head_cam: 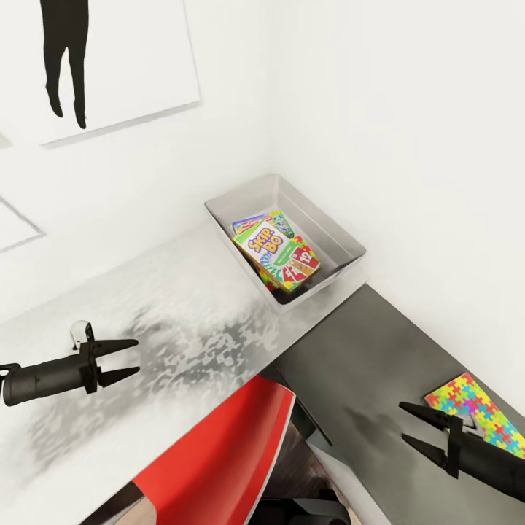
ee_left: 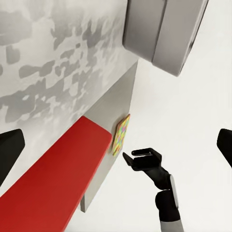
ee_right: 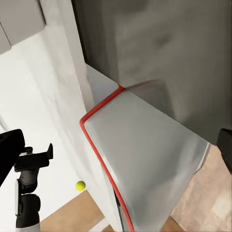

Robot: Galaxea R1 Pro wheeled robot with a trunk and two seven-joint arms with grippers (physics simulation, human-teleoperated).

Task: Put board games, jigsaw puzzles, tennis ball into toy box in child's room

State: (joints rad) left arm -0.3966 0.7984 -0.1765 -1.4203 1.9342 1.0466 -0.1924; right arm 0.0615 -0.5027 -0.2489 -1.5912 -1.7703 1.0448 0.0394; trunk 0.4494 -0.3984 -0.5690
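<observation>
Just beyond the empty, spread right gripper (head_cam: 410, 426) lies a jigsaw puzzle (head_cam: 477, 417), probably the next pickup, calling for a short reach and pinch; left gripper (head_cam: 131, 359) also spread

The grey toy box (head_cam: 343, 237) sits in the table's (head_cam: 182, 306) corner, holding the SKIP-BO game (head_cam: 277, 255). A jigsaw puzzle (head_cam: 477, 415) lies flat on the dark unit. The tennis ball (ee_right: 80, 185) rests on the table.

The pale table (head_cam: 182, 321) lies bare but for the tennis ball up to the toy box (head_cam: 343, 240), which sits against the corner walls; the red chair (head_cam: 219, 452) juts up between both arms
</observation>
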